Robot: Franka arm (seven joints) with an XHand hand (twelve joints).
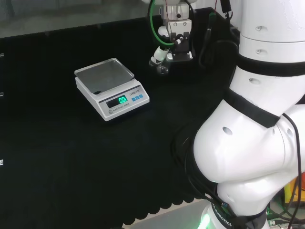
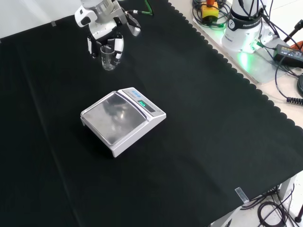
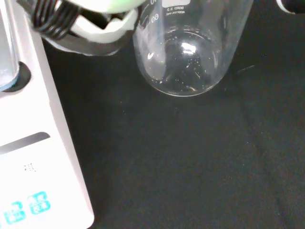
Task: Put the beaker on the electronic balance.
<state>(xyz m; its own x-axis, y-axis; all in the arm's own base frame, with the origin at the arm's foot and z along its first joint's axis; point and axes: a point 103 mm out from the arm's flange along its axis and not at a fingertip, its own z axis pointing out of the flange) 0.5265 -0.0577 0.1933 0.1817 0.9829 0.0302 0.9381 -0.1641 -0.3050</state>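
My hand (image 2: 105, 34) grips the beaker (image 2: 108, 57).
It hangs upright, mouth up, long axis vertical, fingers (image 2: 118, 47) curled round its sides, at 12 o'clock from the balance (image 2: 123, 121) in the front view, apart from it, over the surface (image 2: 213, 132).

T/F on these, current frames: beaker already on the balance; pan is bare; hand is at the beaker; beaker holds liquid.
1. The beaker stands on the electronic balance. False: it is apart from it, near the cloth's far edge in the front view.
2. The balance's pan is bare. True.
3. The hand has its fingers around the beaker. True.
4. The beaker is full of liquid. False: the wrist view shows it looking empty.
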